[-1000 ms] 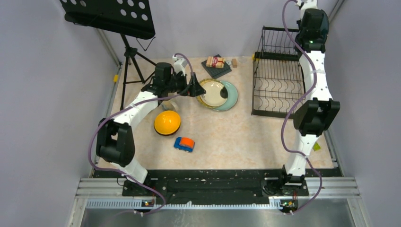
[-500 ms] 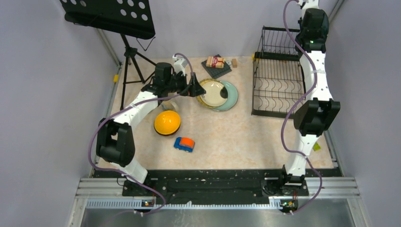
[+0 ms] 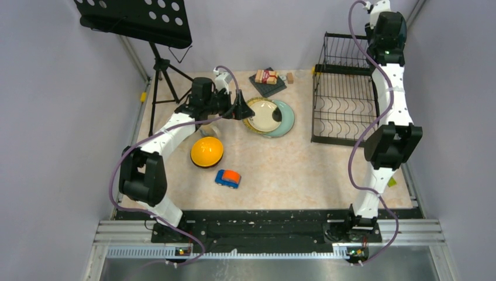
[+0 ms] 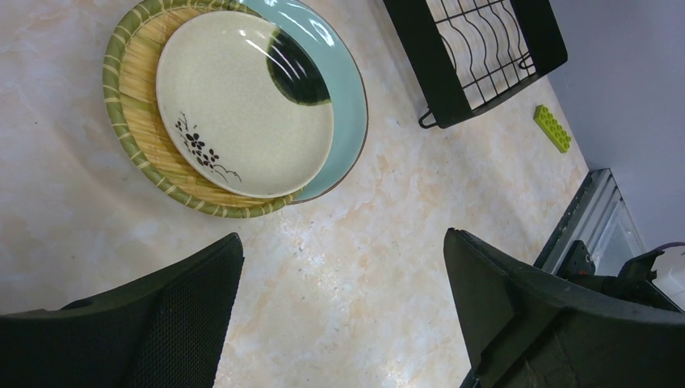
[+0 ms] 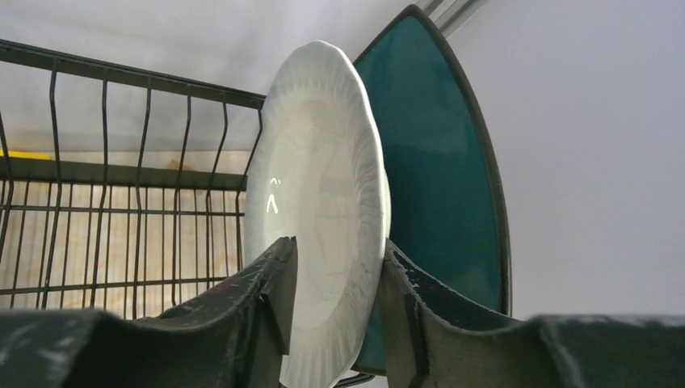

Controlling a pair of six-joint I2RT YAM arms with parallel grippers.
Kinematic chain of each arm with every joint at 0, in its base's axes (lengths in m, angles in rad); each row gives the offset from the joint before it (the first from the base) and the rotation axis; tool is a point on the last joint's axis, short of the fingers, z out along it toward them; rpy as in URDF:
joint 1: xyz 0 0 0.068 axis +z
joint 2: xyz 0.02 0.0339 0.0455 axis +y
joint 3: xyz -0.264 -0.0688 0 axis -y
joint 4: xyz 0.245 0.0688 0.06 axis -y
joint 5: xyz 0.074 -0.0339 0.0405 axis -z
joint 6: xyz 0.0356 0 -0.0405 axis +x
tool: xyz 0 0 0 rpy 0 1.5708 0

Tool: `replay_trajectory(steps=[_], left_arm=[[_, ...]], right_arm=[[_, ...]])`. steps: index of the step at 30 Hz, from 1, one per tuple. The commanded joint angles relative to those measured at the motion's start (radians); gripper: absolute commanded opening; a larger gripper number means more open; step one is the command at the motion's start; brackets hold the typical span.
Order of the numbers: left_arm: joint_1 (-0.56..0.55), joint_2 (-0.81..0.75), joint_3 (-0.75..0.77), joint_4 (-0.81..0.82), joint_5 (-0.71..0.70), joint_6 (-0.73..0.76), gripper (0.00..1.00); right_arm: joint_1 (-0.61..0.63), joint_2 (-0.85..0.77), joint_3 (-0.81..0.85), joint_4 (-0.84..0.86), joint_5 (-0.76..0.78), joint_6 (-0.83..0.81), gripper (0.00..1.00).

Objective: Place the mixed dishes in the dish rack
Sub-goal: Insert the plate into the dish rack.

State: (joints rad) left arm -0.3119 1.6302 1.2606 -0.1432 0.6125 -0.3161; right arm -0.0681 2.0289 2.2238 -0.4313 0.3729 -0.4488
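Dish rack [image 3: 345, 99] sits in the far right corner of the worktop [image 3: 292, 170], hard along its right edge. Your right gripper [image 5: 338, 259] is opening around a white round plate [image 5: 319, 202], upright at the rack's far right corner. Dark teal square plate [image 5: 436, 178] stands just behind it. Right arm stretched tall along the right edge. Left gripper [image 4: 341, 242] spread wide, low beside the plate stack [image 4: 242, 105] at far centre. Bare surface separates stack and rack.

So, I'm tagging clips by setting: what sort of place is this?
Probably a robot test cell, not a kitchen: plain grey walls enclose the table, a toy car lies on it, and a music stand occupies one corner.
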Motion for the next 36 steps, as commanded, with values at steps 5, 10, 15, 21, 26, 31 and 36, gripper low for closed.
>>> replay_trajectory(steps=[5,10,15,21,26,31,36], left_arm=[[0.004,0.003,0.043,0.025,0.014,-0.006,0.97],[0.004,0.006,0.046,0.025,0.016,-0.007,0.97],[0.005,0.007,0.046,0.024,0.019,-0.011,0.97],[0.004,0.008,0.048,0.025,0.021,-0.009,0.97],[0.005,0.011,0.052,0.024,0.017,-0.011,0.97],[0.004,-0.001,0.046,0.024,-0.002,-0.008,0.97],[0.005,-0.029,0.026,0.008,-0.078,-0.002,0.99]], right_arm=[[-0.031,-0.079,0.002,-0.021,-0.083,0.018,0.47],[-0.044,-0.086,0.002,-0.024,-0.078,0.03,0.47],[-0.055,-0.098,0.006,-0.015,-0.076,0.049,0.48],[-0.061,-0.099,0.012,-0.023,-0.092,0.065,0.49],[-0.062,-0.108,0.035,-0.028,-0.104,0.082,0.57],[-0.061,-0.131,0.053,-0.032,-0.118,0.115,0.69],[-0.061,-0.165,0.072,-0.039,-0.182,0.172,0.72]])
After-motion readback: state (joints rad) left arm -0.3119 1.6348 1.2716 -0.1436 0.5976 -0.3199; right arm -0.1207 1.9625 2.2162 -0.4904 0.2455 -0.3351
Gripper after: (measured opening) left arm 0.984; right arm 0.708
